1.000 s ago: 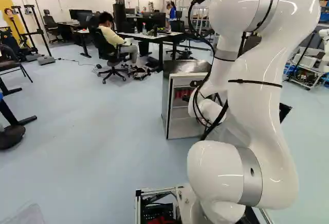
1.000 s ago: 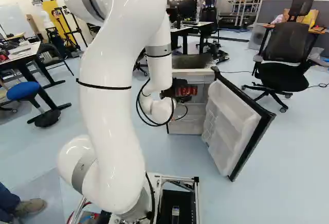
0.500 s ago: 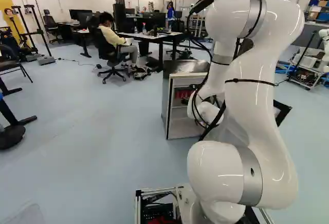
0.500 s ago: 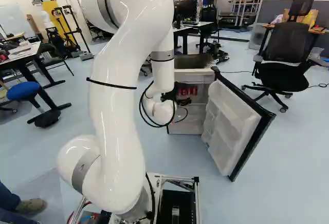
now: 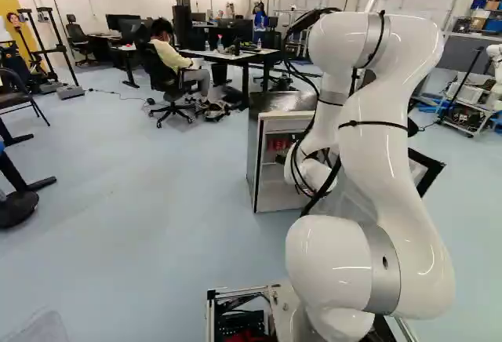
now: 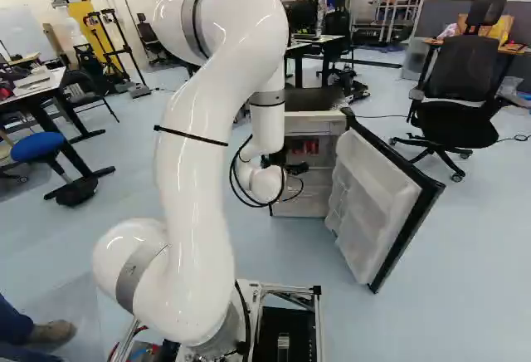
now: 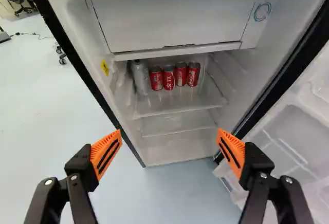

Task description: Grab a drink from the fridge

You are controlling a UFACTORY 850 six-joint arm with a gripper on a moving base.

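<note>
Gripper (image 6: 294, 167) just outside fridge (image 7: 177, 149), fingers (image 7: 105, 153) spread wide, holding nothing. 4 red cans (image 7: 168, 79) and 1 silver can (image 7: 140, 77) stand at far part of upper shelf (image 7: 175, 103), upright, long axes vertical. Silver near left wall; space right of red ones, bare shelf to near edge. Freezer box (image 7: 167, 26) above. Door (image 6: 373, 204) swung out right.

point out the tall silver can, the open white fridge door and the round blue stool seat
Tall silver metal can (image 7: 140, 77): wrist view, middle of its side
Open white fridge door with black edge (image 6: 371, 196): right base view, its inner face
Round blue stool seat (image 6: 37, 146): right base view, its top
</note>
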